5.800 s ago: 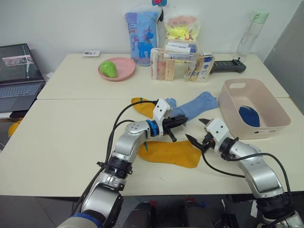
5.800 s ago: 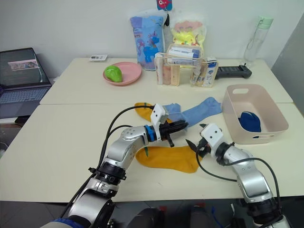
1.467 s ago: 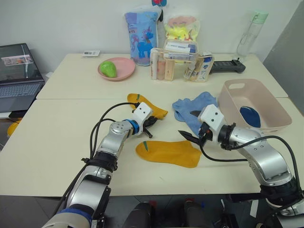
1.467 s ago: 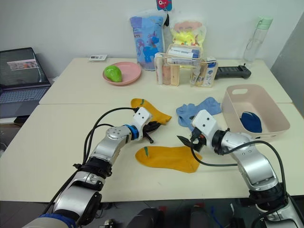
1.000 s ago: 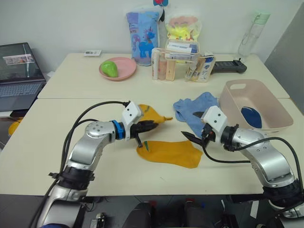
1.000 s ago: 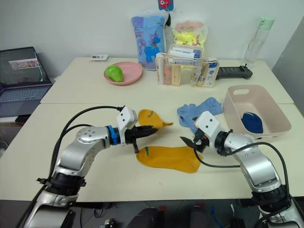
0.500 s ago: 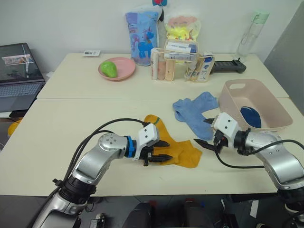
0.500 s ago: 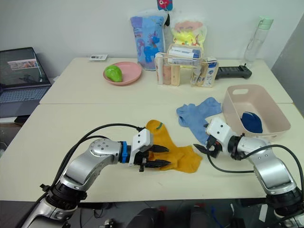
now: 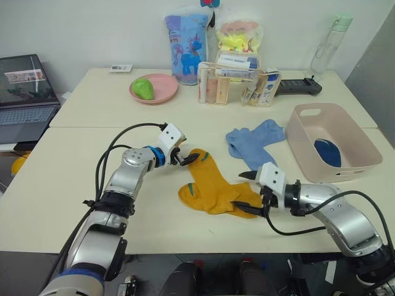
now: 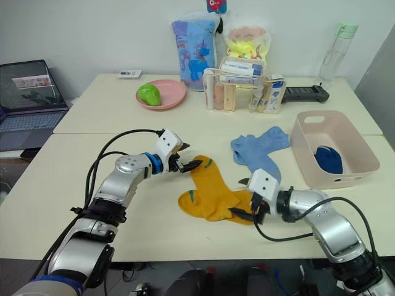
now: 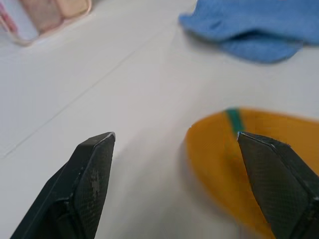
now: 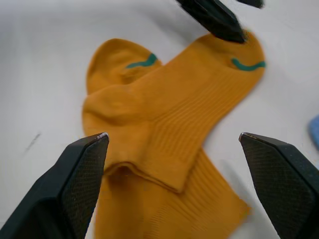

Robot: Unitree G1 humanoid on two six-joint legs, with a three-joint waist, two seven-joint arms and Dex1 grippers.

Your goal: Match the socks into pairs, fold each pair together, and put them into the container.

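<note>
Nearest, the right gripper (image 9: pixel 249 192) hangs low over the desk (image 9: pixel 74 179) with its fingers spread and nothing between them, just off the cuff end of the two mustard yellow socks (image 9: pixel 213 188). Those socks lie overlapped and crossed, matched but not yet folded. Beyond them the left gripper (image 9: pixel 185 158) sits at the far tip of the upper yellow sock; its fingers are also parted and released, one tip over the sock's toe, the other over bare desk.

Past the right fingers lie the two light blue socks (image 9: pixel 254 138), bunched together and unfolded. Outward of the right fingers stands the container (image 9: pixel 302 145), with a dark navy bundle (image 9: pixel 326 152) already inside. So one pair looks done; the yellow pair needs folding and carrying over, the blue pair everything.

The desk's near edge is close behind the right fingers. Open surface spreads outward of the left fingers. Farther back stand the clear organiser (image 9: pixel 237 86) and pink plate (image 9: pixel 154 89), well apart.
</note>
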